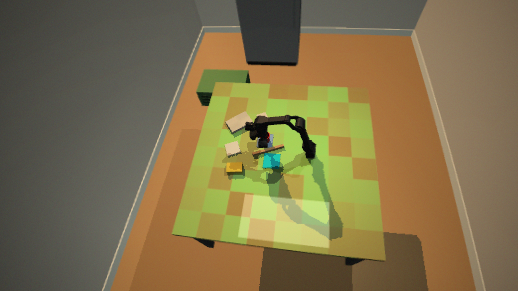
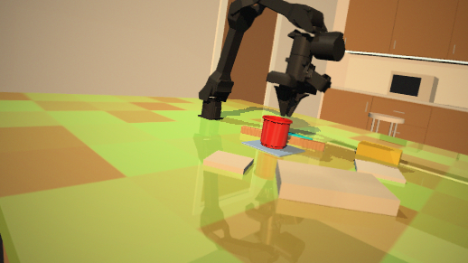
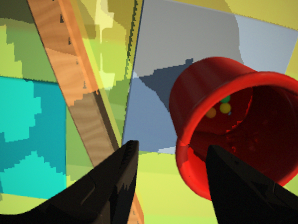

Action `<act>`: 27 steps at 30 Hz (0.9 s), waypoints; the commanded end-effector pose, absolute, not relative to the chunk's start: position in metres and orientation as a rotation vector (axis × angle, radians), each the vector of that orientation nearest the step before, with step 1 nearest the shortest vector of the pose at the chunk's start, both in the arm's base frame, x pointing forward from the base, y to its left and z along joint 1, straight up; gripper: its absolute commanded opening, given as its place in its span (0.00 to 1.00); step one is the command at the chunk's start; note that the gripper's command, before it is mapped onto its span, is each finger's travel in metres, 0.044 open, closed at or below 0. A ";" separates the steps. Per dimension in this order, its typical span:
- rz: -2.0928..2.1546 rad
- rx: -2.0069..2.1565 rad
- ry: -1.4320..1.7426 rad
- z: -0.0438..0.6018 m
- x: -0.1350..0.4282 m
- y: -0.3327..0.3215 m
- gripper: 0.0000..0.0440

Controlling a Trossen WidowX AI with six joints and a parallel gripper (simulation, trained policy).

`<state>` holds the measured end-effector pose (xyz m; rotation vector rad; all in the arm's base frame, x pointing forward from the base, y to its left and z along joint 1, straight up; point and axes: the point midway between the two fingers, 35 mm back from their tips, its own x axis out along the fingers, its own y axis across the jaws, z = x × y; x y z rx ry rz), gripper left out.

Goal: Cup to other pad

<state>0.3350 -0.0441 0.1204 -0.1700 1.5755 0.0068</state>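
The red cup [image 1: 267, 137] [image 2: 275, 133] [image 3: 200, 95] stands upright on the blue-grey pad [image 2: 289, 152] [image 3: 165, 30]. Several small marbles [image 3: 225, 108] lie inside at its bottom. My gripper [image 2: 285, 116] [image 3: 172, 151] points down just above the cup's rim level, partly open, holding nothing. In the wrist view the near side of the rim shows between the fingertips, the right finger over the cup's mouth and the left finger outside it. The cyan pad [image 1: 271, 161] [image 3: 30, 125] lies beside the wooden bar, with nothing on it.
The wooden bar [image 1: 268, 150] [image 2: 307, 143] [image 3: 75, 65] lies between the two pads. A yellow-orange block [image 1: 234, 167] [image 2: 379, 153], a large pale slab [image 1: 238, 122] [image 2: 334, 187] and two smaller pale slabs, one [image 1: 232, 148] [image 2: 380, 171] near the block and one [image 2: 229, 162] near the cup, lie around.
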 end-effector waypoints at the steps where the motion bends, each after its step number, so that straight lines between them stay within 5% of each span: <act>1: 0.025 -0.187 1.600 0.105 0.333 -0.050 0.35; 11: 0.118 -0.238 1.635 0.065 0.329 -0.057 0.38; 18: 0.212 -0.314 1.649 0.048 0.325 -0.061 0.02; 27: 0.312 -0.392 1.645 0.057 0.322 -0.063 0.00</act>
